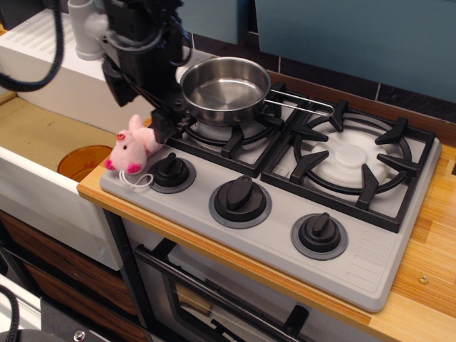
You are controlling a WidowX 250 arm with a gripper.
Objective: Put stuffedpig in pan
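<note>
Just below the black pincer (160,117) lies the light-pink stuffedpig (134,147) with darker pink snout and ears; right of the pincer, the shiny silver pan (224,89) on black grates (299,146).

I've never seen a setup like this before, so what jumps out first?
A small pink stuffedpig lies at the stove's front left corner, beside the leftmost knob. Right above it hangs the black gripper, its jaws just at the pig's back end. Behind, a shiny empty pan sits on the left burner.
</note>
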